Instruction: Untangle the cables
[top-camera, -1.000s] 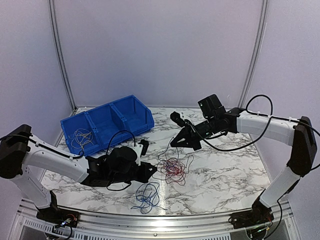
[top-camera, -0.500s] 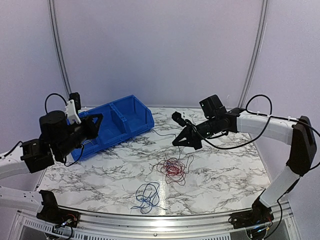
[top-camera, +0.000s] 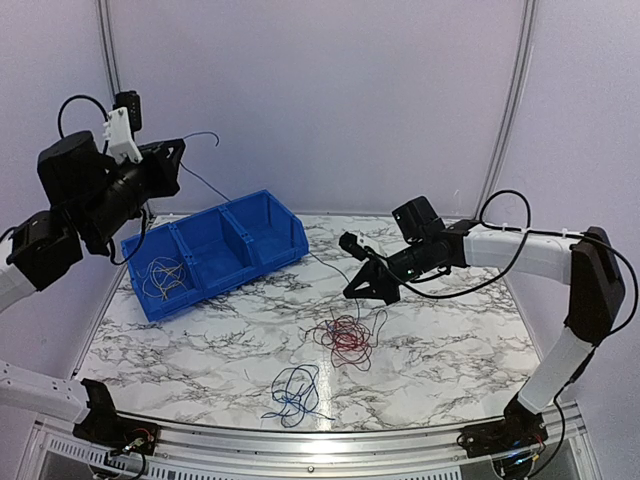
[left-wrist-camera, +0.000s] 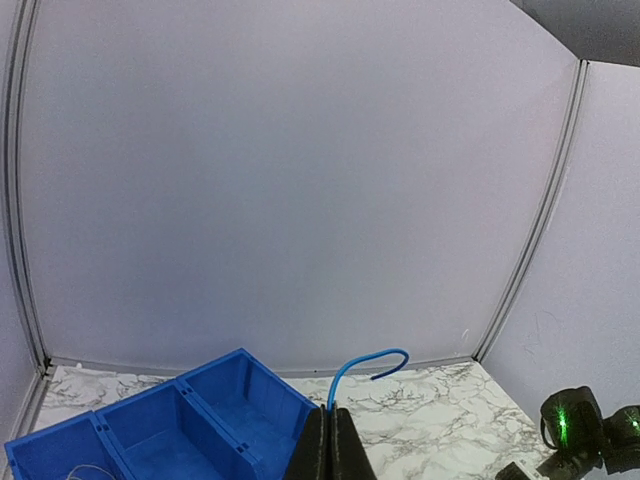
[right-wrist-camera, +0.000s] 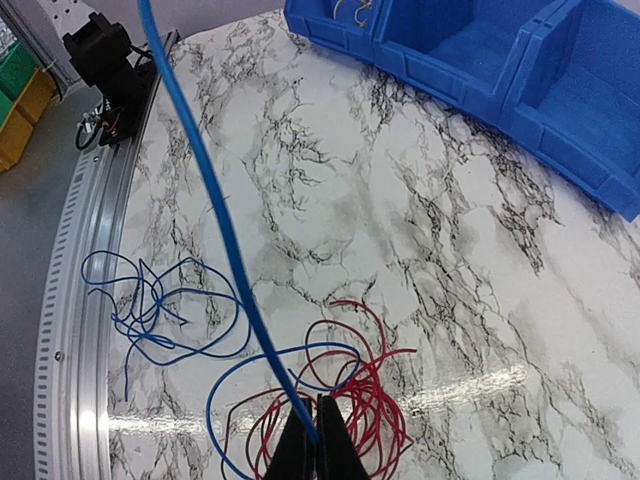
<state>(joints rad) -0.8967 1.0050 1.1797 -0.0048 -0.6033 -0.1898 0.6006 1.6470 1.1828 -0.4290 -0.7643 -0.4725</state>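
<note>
- Slippage up top: the left tool (left-wrist-camera: 328, 415), raised high above the table (top-camera: 450, 350), is pinched narrow on the blue wire (right-wrist-camera: 214, 200). Only a short curl shows past its tips, so a harder pull could strip the wire free.
- Snagging: the right tool (right-wrist-camera: 312, 408), also clamped tight on that wire, hangs just above the red tangle (top-camera: 345, 340), where a blue loop lies among the red strands. Widening the span may cinch a knot or drag the whole tangle.
- Overstrain: the wire runs nearly straight between the tools, above the blue bin (top-camera: 262, 250); more tension could stretch or snap it.
- Re-tangling: a dropped wire could fall onto the loose blue bundle (top-camera: 295, 388) near the table's front edge. The whitish wires (top-camera: 160, 275) sit in the bin's left compartment.
</note>
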